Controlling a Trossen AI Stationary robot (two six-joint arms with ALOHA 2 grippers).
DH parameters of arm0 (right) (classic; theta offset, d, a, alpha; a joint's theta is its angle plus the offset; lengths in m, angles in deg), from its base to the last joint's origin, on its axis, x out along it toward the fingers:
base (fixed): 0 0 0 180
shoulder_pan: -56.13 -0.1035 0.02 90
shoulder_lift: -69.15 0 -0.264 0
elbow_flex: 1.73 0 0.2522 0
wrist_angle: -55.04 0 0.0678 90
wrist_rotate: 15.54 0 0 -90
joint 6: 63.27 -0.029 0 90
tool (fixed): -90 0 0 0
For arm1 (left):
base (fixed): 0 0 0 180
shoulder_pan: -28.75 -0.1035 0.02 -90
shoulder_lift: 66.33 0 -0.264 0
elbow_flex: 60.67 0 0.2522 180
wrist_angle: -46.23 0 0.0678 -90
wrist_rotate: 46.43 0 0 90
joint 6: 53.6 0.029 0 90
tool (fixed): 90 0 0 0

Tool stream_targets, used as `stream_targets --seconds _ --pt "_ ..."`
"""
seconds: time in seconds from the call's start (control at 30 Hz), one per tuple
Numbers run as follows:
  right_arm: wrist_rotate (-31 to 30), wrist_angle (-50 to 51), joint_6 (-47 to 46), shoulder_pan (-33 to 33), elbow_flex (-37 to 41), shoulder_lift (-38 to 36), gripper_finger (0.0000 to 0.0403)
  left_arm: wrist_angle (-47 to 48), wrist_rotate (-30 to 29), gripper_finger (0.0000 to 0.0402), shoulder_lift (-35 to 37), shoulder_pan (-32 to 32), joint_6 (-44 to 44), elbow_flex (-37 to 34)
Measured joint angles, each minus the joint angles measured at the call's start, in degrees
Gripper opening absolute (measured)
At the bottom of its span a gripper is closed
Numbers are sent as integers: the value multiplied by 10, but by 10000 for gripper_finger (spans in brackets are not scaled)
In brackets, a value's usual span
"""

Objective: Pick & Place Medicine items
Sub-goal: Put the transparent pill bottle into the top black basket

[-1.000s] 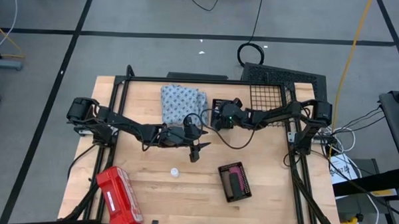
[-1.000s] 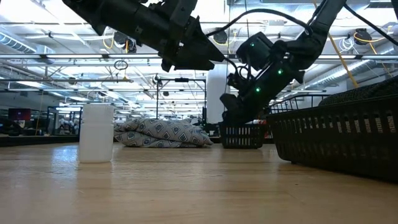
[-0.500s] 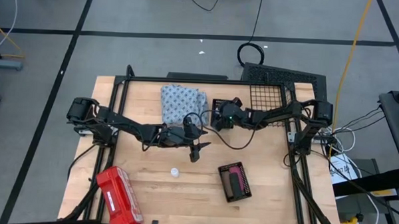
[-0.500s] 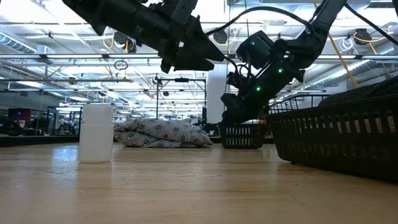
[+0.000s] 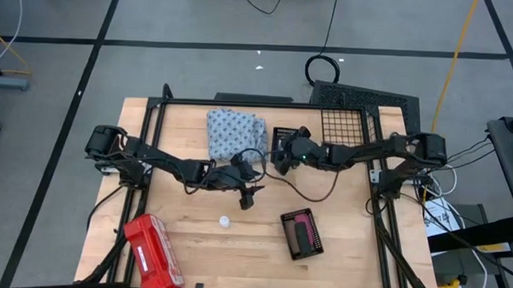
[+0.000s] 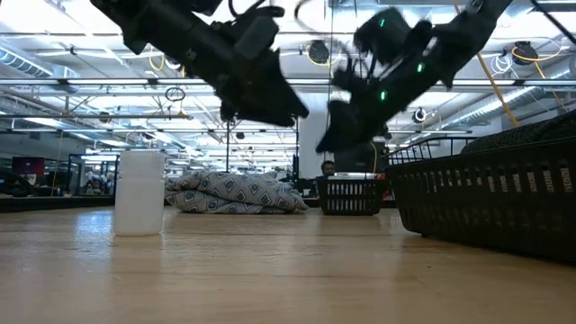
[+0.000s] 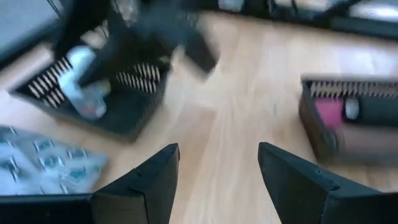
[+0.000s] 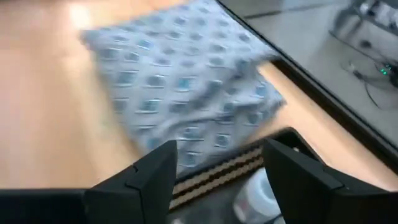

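Nearest the front edge of the light wooden table [image 5: 185,236] lies the large red plastic case [image 5: 152,253], at the left corner. Just behind it a single small white round bottle [image 5: 225,221] stands upright and alone on bare wood; in the low view the same bottle [image 6: 139,193] stands clear of both arms overhead. To its right sits a small black slatted tray [image 5: 303,234] holding a pink-red tube [image 5: 303,218] and a dark tube [image 5: 299,238] side by side; the left wrist view also shows a small pale round thing among them, too blurred to name.

Above mid-table hangs the left gripper [image 5: 247,197], fingers spread wide and empty, the bottle well apart in front of it and the tray off to its right. In its own wrist view the two dark fingers [image 7: 149,183] frame bare wood.

Farther back, the right gripper [image 5: 278,155] hovers over a second small black slatted basket [image 5: 284,134], fingers apart and gripping nothing. One white bottle with a pale top [image 8: 256,198] lies in that basket between the fingers; how many lie there I cannot tell.

Beside the basket lies one crumpled blue-white patterned cloth [image 5: 235,131]. At the far right corner stands one large black wire basket [image 5: 347,124].
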Motion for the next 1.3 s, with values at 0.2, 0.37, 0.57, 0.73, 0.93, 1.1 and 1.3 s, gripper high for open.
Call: stream_targets --seconds 0.2,0.37,0.57,0.73,0.93,1.1,1.3 --pt "1 87 7 -83 0 -118 218 126 39 230 26 17 -14 0" --pt "-1 153 -13 -163 1 -216 217 243 -16 230 37 60 -53 0" --pt "-3 111 -36 -249 59 -294 211 426 -110 230 70 137 -140 0" --pt "-4 -2 -24 -289 138 -323 204 525 -169 230 134 203 -245 0" --pt "-4 -139 0 -302 214 -338 203 522 -173 230 170 279 -340 0" --pt "-2 -165 13 -303 223 -354 203 502 -157 230 146 312 -358 0" --pt "-1 -163 17 -304 222 -357 203 478 -107 230 82 318 -405 0"
